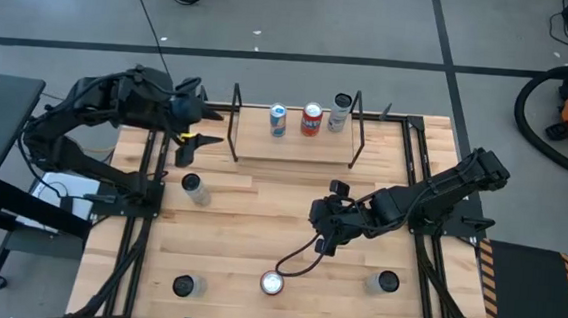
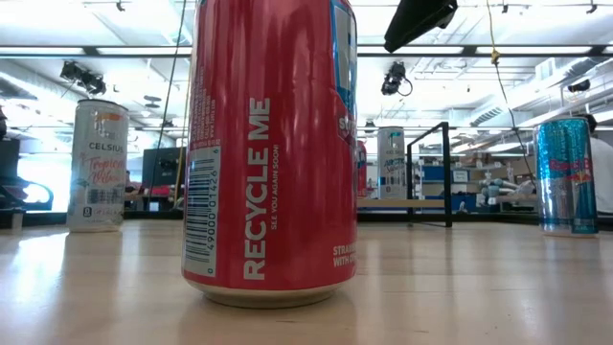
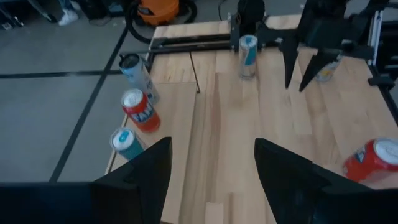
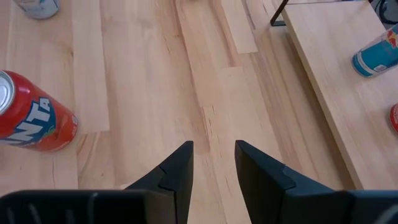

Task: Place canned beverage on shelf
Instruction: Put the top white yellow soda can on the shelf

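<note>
Light-wood shelf [image 1: 293,147] (three cylindrical cans), both tools empty

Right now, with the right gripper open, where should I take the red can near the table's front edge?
Grip the red can around the middle of its side wall, coming in level from the shelf side, where the right gripper is. The can stands upright and round with bare table around it, so open fingers can probably straddle it. The left gripper waits by the shelf.
</note>
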You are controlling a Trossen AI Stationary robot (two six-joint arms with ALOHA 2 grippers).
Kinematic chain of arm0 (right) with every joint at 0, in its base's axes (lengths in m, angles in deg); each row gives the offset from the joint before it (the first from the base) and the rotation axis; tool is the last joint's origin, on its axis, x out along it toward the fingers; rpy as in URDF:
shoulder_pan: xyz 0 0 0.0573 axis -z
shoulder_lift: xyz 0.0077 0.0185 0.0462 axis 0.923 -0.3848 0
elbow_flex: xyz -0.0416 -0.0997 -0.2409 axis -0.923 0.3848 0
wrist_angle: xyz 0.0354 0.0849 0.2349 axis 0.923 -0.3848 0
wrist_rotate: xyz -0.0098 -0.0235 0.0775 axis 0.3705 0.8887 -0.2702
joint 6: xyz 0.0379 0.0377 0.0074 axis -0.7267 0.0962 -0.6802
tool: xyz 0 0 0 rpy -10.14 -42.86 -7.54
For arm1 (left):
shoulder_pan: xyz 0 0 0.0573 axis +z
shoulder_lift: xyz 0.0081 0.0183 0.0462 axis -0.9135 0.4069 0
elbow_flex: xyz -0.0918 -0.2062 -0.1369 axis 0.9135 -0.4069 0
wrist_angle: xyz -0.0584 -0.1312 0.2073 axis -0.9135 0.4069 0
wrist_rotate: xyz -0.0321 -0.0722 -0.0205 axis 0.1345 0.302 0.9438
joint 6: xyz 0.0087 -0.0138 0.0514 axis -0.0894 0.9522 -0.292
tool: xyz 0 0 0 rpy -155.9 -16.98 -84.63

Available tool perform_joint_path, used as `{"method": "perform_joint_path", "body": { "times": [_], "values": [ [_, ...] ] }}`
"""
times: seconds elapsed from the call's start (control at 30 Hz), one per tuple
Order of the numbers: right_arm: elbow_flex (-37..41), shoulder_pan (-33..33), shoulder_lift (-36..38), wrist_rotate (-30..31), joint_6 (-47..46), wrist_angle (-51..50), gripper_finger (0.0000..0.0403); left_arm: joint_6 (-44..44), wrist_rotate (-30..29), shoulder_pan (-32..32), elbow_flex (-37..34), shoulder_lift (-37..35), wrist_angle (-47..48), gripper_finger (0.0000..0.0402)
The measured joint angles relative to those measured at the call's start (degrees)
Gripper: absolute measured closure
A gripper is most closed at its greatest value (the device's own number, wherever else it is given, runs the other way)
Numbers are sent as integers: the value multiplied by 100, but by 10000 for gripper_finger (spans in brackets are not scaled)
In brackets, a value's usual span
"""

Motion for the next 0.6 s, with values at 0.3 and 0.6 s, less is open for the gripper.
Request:
{"method": "perform_joint_path", "body": {
  "times": [0.3,0.6],
  "values": [
    [0,0,0,0,0,11,276,194,7,43,0,-2,236,172],
    [0,0,0,2,-2,20,276,201,6,43,0,9,246,169]
  ]
}}
